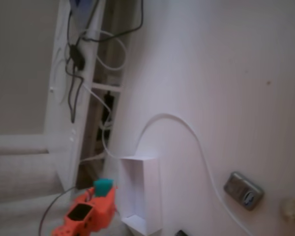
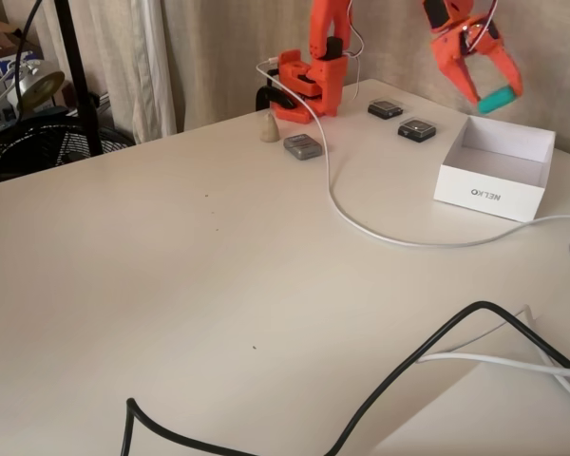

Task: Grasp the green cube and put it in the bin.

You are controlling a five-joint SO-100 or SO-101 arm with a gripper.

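The orange gripper [image 2: 495,96] hangs in the air, shut on the small teal-green cube [image 2: 499,98], just above the far edge of the white bin [image 2: 494,196] in a fixed view. In a fixed view from the other side, the cube [image 1: 103,186] shows between the orange fingers of the gripper [image 1: 104,188], just left of the bin [image 1: 150,196], which looks empty inside.
A white cable [image 2: 380,233] crosses the table from the arm's base [image 2: 309,81] past the bin. A grey device [image 2: 303,146], two dark pads [image 2: 416,130] and a small beige cone [image 2: 269,128] lie near the base. A black cable [image 2: 408,366] lies in front.
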